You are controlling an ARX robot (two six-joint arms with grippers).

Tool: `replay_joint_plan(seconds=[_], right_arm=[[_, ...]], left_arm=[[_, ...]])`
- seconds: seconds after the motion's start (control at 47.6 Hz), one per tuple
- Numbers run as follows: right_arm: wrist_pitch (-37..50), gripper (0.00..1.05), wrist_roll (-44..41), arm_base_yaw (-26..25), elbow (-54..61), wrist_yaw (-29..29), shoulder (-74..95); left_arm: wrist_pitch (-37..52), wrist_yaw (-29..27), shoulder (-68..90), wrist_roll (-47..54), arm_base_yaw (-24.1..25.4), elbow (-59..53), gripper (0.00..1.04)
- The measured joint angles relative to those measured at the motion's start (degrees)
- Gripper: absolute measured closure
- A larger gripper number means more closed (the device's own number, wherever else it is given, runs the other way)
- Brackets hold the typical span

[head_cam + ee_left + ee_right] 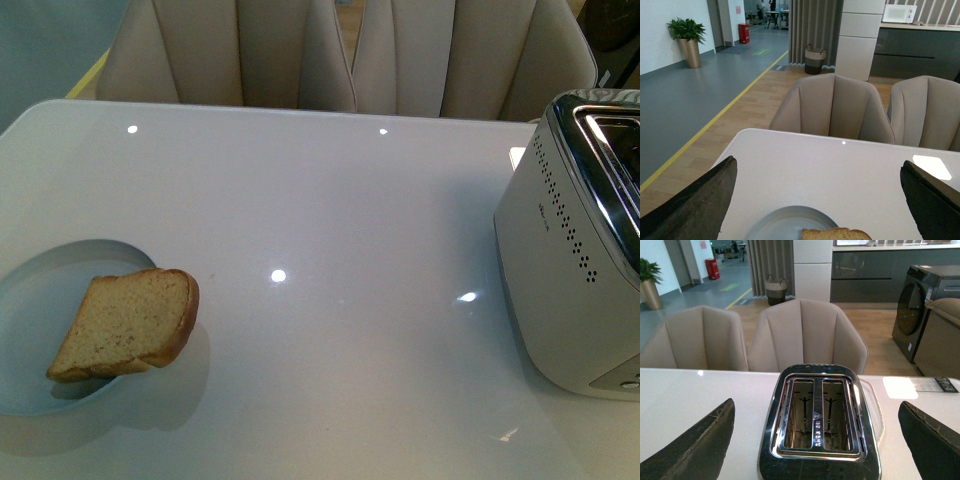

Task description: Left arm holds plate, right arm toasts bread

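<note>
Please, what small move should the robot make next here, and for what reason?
Probably the left gripper should come down and close on the bare rim of the plate. It hangs open near the plate, holding nothing, and the bread lies on the plate, overhanging its edge on the toaster side. The right gripper, also open, faces the toaster's empty slots.
</note>
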State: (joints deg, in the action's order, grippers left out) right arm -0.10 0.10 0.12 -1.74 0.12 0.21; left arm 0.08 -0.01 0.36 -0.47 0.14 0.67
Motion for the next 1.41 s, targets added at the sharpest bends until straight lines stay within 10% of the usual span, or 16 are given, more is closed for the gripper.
replay_joint_plan(seconds=[0.61,0.799,1.051,1.408], right_arm=[[0.0,0.09,0.0,0.0,0.0,0.0,0.0],[0.0,0.09,0.0,0.0,0.0,-0.1,0.0],[0.0,0.09,0.0,0.0,0.0,-0.1,0.0],[0.0,0.09,0.0,0.0,0.0,-0.1,0.0]], left_arm=[[0.0,0.0,0.0,0.0,0.0,0.0,0.07],[-10.0,27.9,11.6,-18.9,10.0,5.6,0.07],[6.2,37.4,32.4,-24.9,15.0,10.1,0.07],[30.3,35.5,81.3,-9.9,18.9,20.0,0.07]])
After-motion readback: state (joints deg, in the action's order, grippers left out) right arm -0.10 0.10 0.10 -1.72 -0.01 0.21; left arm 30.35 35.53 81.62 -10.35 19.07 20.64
